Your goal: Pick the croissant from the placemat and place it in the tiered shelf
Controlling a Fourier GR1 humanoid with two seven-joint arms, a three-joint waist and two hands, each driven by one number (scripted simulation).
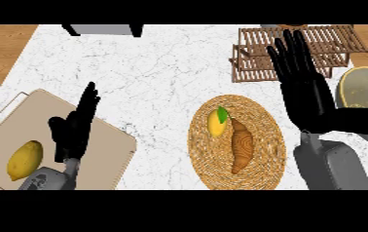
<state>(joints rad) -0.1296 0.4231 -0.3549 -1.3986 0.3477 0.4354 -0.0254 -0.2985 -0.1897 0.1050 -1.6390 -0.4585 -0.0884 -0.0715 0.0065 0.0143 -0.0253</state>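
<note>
The golden-brown, crescent-shaped croissant lay lengthwise on the round woven straw placemat in the lower centre-right of the frame, just beside a small yellow lemon with a green leaf at its upper left. I judged it light, soft and flaky: easy to crush, likely to crumble at the tapered tips. I'd have taken it across the thick middle, thumb on one flank and fingers on the other, clear of the lemon.

My right hand was open, fingers straight, pointing toward the top of the frame, holding nothing. It sat at the right of the frame, with the croissant below and to its left, near but apart. Its fingertips overlapped the brown slatted wooden tiered shelf in the upper right, so the drop-off looked close.

My left hand was open too, resting with fingers up at the lower left over the beige rectangular cutting board, beside a second, larger yellow lemon, well apart from the croissant.

Pick not yet started, by my read.
</note>
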